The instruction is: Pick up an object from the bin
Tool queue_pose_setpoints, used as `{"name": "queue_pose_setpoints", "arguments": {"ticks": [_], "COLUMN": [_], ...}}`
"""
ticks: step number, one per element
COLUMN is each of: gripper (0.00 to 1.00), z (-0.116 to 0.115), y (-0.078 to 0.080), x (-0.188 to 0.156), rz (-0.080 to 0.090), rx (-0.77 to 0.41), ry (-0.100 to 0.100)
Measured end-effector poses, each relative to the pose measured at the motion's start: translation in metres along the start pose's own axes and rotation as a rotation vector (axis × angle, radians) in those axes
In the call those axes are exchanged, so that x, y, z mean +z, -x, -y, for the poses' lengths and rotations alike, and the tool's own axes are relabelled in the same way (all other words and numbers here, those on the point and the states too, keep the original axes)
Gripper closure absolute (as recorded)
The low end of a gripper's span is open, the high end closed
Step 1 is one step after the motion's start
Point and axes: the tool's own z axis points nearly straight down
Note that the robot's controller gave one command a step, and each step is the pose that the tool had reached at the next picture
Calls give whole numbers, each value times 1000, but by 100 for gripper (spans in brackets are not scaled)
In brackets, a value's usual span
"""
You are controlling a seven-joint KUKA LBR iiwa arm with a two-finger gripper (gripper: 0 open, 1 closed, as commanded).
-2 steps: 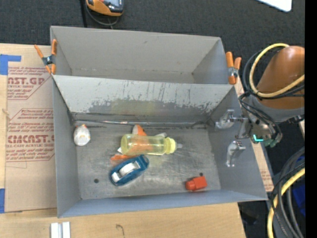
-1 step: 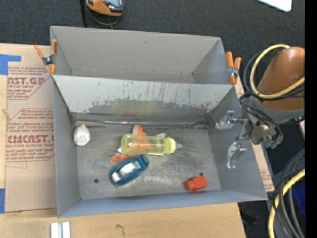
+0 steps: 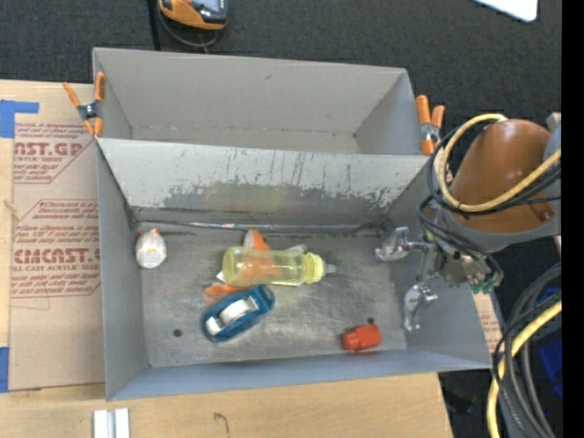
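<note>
Claw (image 3: 407, 275) spread wide and empty at right side of bin (image 3: 119, 272), red block (image 3: 361, 338) nearest; nothing picked yet, whole grasp left

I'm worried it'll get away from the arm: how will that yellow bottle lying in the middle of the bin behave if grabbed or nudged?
The yellow bottle lies on its side and looks round, so a nudge would probably roll it. It looks see-through and empty, so likely light. Its smooth plastic may slip when gripped.
</note>
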Motion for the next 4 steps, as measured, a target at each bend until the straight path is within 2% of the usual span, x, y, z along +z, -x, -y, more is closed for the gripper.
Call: {"name": "queue_pose_setpoints", "arguments": {"ticks": [1,2,3,4], "gripper": [0,100,100,100], "z": [-5,-48,-48,-36], "y": [-1,-9,-9,-9], "x": [37,83,83,-40], "rz": [-12,-8,-8,-5], "rx": [-284,-391,-391,-446], "ry": [8,7,6,5]}}
